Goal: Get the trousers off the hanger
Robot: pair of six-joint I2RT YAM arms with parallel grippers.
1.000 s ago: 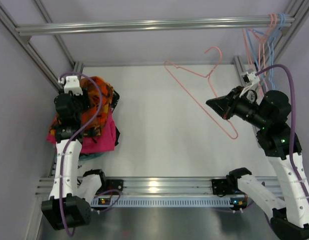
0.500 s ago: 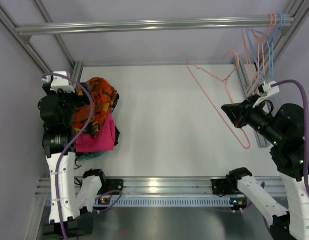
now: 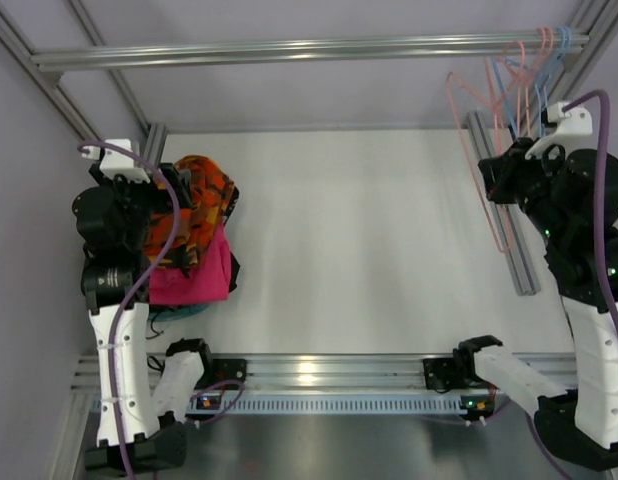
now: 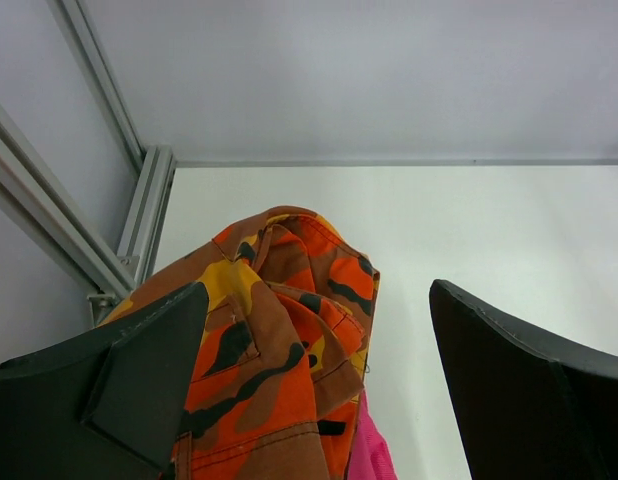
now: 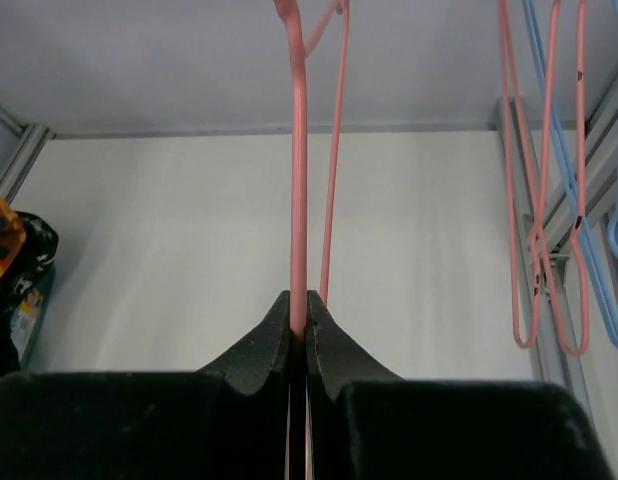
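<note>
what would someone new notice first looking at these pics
The bright orange patterned trousers heaped on the pink trousers at the left edge of the table stand out first, with the left gripper open over them. At far right, the right gripper pinches a bare pink hanger between its fingers, near other hangers on the rail.

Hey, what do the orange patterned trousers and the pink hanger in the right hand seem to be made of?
The orange patterned trousers look like matte woven cotton-type cloth: stitched seams, soft folds. The pink hanger is a thin smooth rod, probably coated wire or plastic; I can't tell which.
</note>
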